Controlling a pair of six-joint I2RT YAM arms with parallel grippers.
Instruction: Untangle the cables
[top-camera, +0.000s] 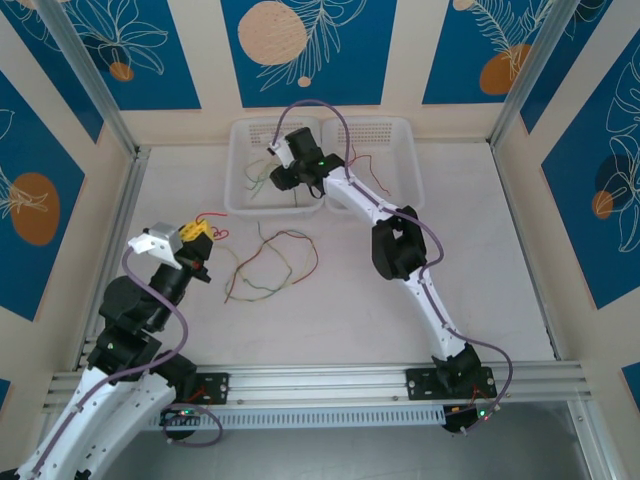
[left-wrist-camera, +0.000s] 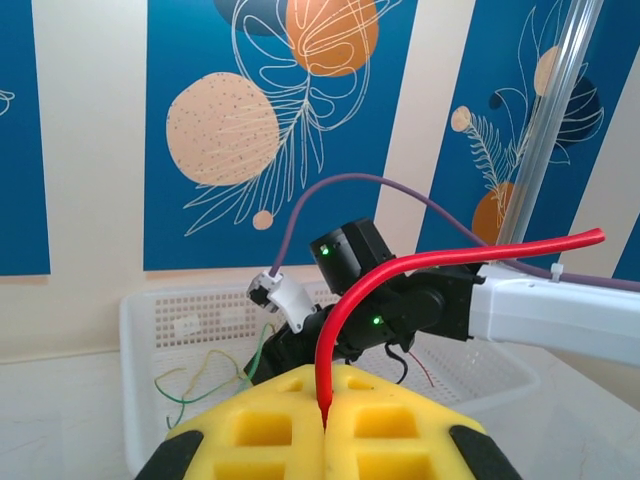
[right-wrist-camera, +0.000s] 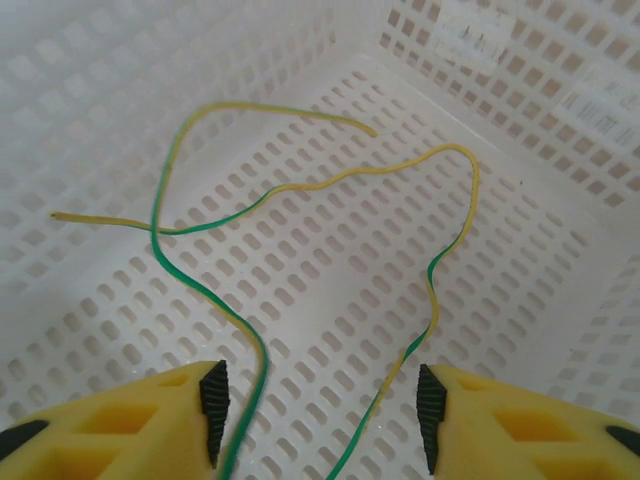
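Observation:
My left gripper (top-camera: 203, 235) hovers over the table's left side, its yellow pads (left-wrist-camera: 270, 420) shut on a red cable (left-wrist-camera: 400, 268) that arcs up and to the right. The left gripper's jaws (left-wrist-camera: 326, 425) pinch that cable partway along. A loose tangle of thin red, green and tan cables (top-camera: 270, 262) lies on the table in the middle. My right gripper (right-wrist-camera: 322, 415) stands open low inside the left white basket (top-camera: 240, 160). A green-and-yellow cable (right-wrist-camera: 300, 184) lies loose on the basket floor, two of its strands running between the open fingers.
A second white basket (top-camera: 400, 150) stands beside the first at the back and holds a thin red wire (top-camera: 362, 165). The right arm (top-camera: 405, 250) stretches diagonally across the table's middle right. Patterned walls and metal posts enclose the table.

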